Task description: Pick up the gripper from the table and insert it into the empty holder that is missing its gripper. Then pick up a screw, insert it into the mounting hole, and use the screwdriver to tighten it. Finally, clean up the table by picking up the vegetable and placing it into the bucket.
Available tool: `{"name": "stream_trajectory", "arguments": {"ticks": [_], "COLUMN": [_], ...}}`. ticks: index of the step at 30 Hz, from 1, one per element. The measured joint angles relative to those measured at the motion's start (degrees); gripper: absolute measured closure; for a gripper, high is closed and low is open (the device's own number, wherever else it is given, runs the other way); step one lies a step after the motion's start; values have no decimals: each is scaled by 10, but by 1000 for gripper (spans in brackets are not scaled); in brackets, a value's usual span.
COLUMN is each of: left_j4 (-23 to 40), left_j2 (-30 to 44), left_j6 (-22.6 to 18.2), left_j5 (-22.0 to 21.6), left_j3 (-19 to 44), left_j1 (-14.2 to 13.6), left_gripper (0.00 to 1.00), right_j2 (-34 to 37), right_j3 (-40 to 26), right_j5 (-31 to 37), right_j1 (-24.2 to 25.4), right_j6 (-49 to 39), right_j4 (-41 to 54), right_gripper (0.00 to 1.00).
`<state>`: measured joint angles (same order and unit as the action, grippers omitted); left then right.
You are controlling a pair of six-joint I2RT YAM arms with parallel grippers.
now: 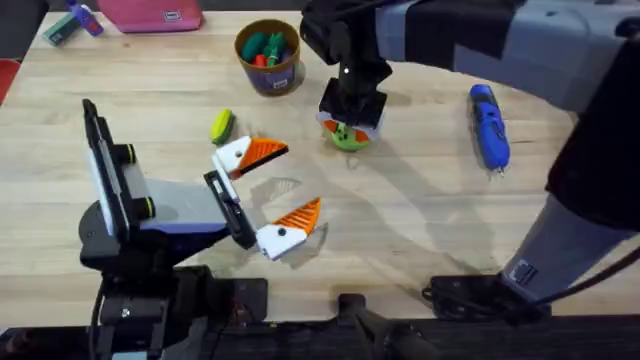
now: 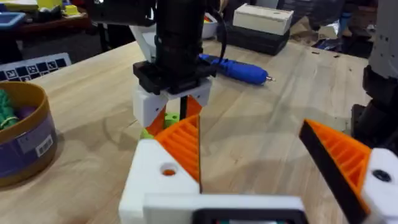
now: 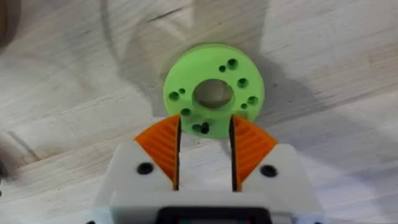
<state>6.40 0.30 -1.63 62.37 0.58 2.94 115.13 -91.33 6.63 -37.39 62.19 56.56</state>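
My right gripper (image 1: 350,128) hangs straight down over a green disc (image 3: 214,93) with small holes, open by a narrow gap, its orange pads (image 3: 163,146) either side of the disc's rim. A small dark thing sits in one hole between the tips; I cannot tell whether it is a screw. My left gripper (image 1: 300,177) lies low on the table, open wide, both white blocks carrying orange wedges. The yellow vegetable (image 1: 221,126) lies just beyond it. The bucket (image 1: 268,60) stands at the back, the blue screwdriver (image 1: 489,125) at the right. The loose gripper and the empty holder are out of view.
The bucket holds several coloured bits. A pink case (image 1: 150,12) lies at the back edge. Bare wood runs between the green disc and the screwdriver (image 2: 236,70). Boxes (image 2: 261,18) stand beyond the table.
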Motion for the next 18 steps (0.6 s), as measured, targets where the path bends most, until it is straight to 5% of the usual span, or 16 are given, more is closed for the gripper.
{"name": "stream_trajectory", "arguments": {"ticks": [7,18], "left_j4": [0,0], "left_j2": [0,0], "left_j6": [0,0], "left_j5": [0,0], "left_j3": [0,0], "left_j1": [0,0], "left_gripper": [15,15], "right_j2": [0,0], "right_j3": [14,15], "right_j5": [0,9], "right_j1": [0,-2], "right_j6": [4,6], "right_j4": [-2,-9], "right_gripper": [599,801]}}
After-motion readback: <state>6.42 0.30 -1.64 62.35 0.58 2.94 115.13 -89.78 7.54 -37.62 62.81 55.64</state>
